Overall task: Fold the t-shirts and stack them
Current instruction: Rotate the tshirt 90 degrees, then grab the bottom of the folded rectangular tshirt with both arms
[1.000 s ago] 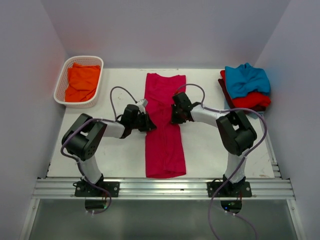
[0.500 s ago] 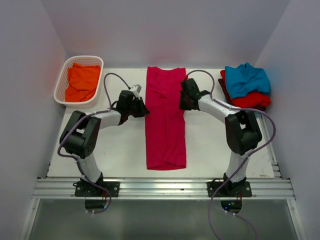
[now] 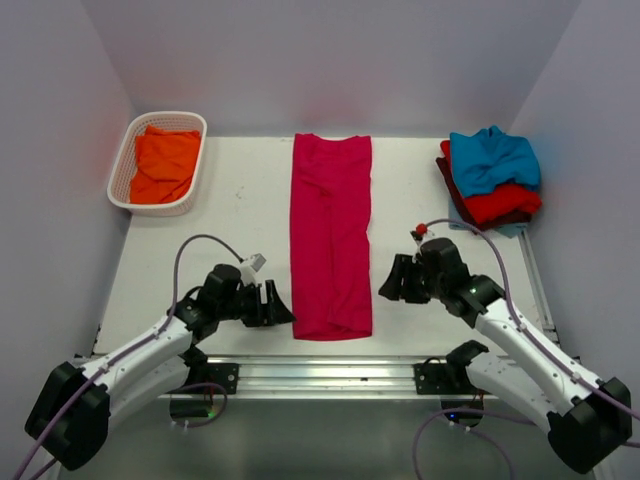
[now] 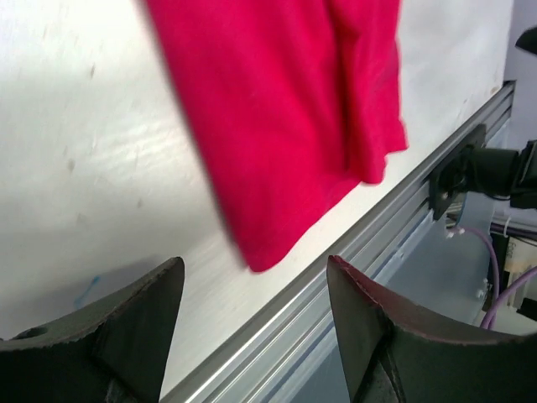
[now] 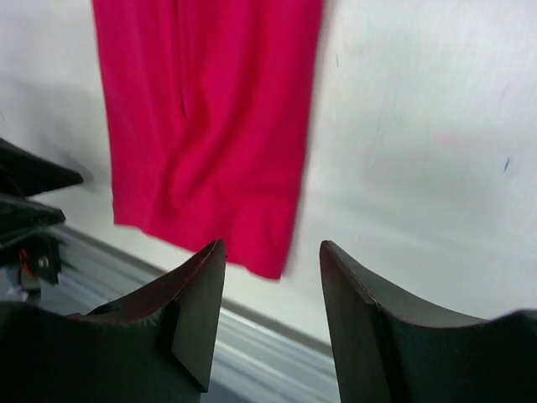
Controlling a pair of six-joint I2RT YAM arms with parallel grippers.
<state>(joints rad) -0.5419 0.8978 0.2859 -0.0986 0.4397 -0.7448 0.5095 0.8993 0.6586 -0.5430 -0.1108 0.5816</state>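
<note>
Stacked at 2 o'clock: teal-blue, red, maroon, grey-blue t-shirts (image 3: pixel 492 175); crimson-pink t-shirt (image 3: pixel 331 235), centre, folded lengthwise only; orange t-shirt (image 3: pixel 165 165), 10 o'clock, in basket (image 3: pixel 118 176), pending; left gripper (image 3: pixel 278 306) and right gripper (image 3: pixel 393 287) spread, empty.

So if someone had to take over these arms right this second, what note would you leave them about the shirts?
Left gripper: open, empty, beside the near left edge of the crimson-pink t-shirt.
Right gripper: open, empty, beside its near right edge.
Crimson-pink t-shirt: flat mid-table, a long narrow strip, sides folded in.
Done: stack at far right, teal-blue t-shirt on top, red t-shirt under it, maroon t-shirt next, grey-blue t-shirt lowest.
Orange t-shirt: crumpled in the white basket, far left.
Left: probably fold the strip short, stack it, then the orange one.
</note>
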